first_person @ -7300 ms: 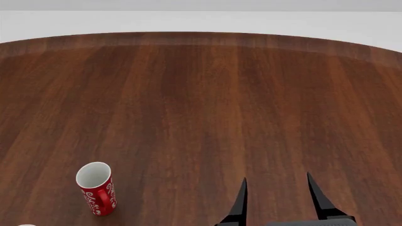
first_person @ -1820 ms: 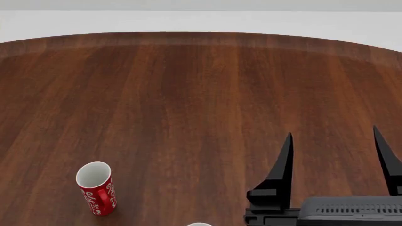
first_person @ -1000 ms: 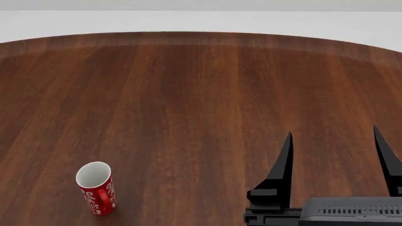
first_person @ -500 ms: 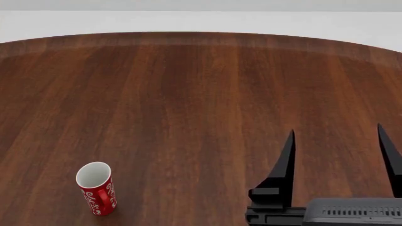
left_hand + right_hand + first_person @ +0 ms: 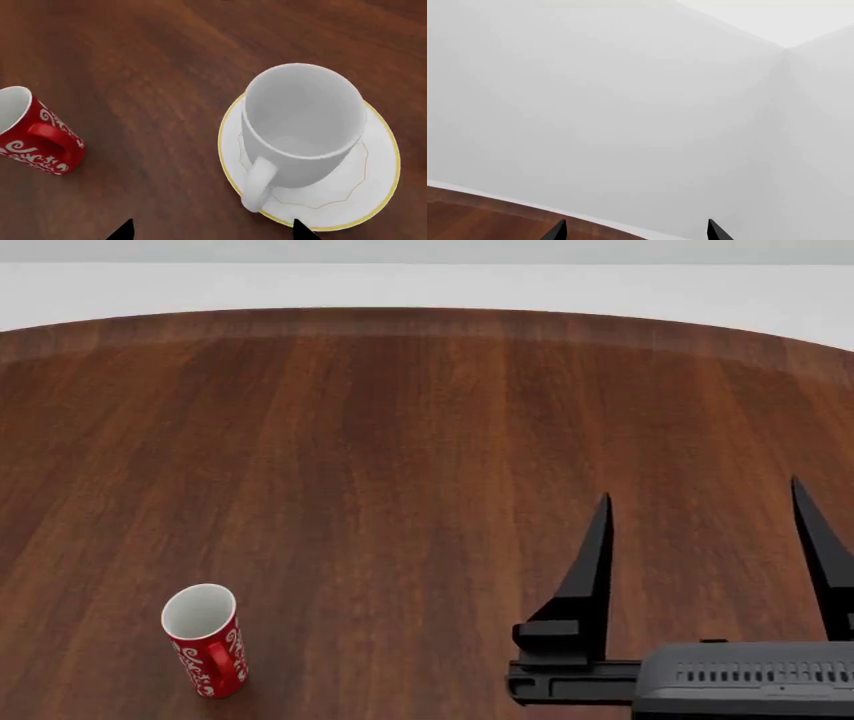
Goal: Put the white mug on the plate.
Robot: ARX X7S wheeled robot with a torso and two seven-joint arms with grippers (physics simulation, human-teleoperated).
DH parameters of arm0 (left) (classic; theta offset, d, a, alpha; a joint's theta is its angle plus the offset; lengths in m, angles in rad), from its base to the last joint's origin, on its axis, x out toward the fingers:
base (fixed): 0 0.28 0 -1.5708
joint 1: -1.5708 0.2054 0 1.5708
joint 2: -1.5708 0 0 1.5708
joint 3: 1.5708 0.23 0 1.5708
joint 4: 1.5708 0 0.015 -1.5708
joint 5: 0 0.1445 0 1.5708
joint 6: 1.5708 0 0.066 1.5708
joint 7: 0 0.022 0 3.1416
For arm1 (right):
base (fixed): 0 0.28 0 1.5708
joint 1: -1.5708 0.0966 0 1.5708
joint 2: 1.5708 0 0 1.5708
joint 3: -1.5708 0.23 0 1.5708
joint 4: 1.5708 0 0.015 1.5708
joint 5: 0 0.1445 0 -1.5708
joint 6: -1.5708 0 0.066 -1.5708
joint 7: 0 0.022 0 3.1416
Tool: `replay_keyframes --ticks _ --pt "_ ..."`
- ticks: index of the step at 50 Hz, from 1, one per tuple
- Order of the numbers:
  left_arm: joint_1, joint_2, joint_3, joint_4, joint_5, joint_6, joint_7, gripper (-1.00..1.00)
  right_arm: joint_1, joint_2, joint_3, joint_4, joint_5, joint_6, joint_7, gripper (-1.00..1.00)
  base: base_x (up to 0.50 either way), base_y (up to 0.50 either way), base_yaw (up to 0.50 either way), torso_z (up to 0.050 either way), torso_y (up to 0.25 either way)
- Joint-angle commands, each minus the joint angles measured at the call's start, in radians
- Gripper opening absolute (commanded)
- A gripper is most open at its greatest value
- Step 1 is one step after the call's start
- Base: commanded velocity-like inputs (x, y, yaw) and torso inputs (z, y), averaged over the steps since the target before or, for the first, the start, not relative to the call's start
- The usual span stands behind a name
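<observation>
In the left wrist view the white mug [image 5: 300, 125] stands upright on the plate [image 5: 380, 180], a white dish with a thin gold rim. Its handle faces the camera. My left gripper [image 5: 210, 231] is open and empty, above and apart from the mug; only its two black fingertips [image 5: 123, 230] show. The mug, the plate and the left gripper are out of the head view. My right gripper [image 5: 707, 540] is open and empty, raised over the table's right side; it also shows in the right wrist view [image 5: 636, 231], pointing at the wall.
A red mug with white swirls [image 5: 204, 638] stands upright at the near left of the brown wooden table [image 5: 400, 440]; it also shows in the left wrist view [image 5: 37, 132], beside the plate. A white wall [image 5: 627, 100] lies beyond the table's far edge.
A white rim showed at the head view's lower edge 1.8 s ago and is gone from that view now. The right gripper has shifted slightly left and up. The red mug has not moved.
</observation>
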State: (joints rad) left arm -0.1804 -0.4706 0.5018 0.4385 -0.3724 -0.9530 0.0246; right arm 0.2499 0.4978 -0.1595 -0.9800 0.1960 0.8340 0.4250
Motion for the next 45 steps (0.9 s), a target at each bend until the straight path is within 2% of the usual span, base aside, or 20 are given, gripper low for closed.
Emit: replay_keyframes --ticks 1,11,33,36,40,45 --pt "0.016 -0.046 0.019 0.154 -0.025 -0.101 -0.015 1.0 0.026 -0.001 -0.01 -0.006 0.008 0.008 0.0 1.0 0.0 0.0 0.0 0.0 0.0" --pt "0.038 -0.065 -0.022 0.28 -0.066 -0.164 -0.036 1.0 0.026 0.001 -0.012 -0.009 0.011 0.007 0.004 1.0 0.0 0.0 0.0 0.0 0.0" --pt "0.077 -0.071 -0.244 0.596 -0.178 -0.317 -0.146 1.0 -0.003 0.009 -0.003 -0.009 0.019 -0.019 0.016 1.0 0.0 0.0 0.0 0.0 0.0" --pt "0.057 -0.096 -0.265 0.607 -0.26 -0.312 -0.207 1.0 -0.007 0.009 -0.002 -0.005 0.02 -0.026 0.016 1.0 0.0 0.0 0.0 0.0 0.0" --pt "0.002 -0.162 -0.292 0.607 -0.436 -0.279 -0.354 1.0 -0.01 0.012 0.001 -0.009 0.024 -0.025 0.017 1.0 0.0 0.0 0.0 0.0 0.0" --pt "-0.042 -0.211 -0.324 0.605 -0.555 -0.256 -0.447 1.0 -0.01 0.015 0.004 -0.016 0.029 -0.017 0.02 1.0 0.0 0.0 0.0 0.0 0.0"
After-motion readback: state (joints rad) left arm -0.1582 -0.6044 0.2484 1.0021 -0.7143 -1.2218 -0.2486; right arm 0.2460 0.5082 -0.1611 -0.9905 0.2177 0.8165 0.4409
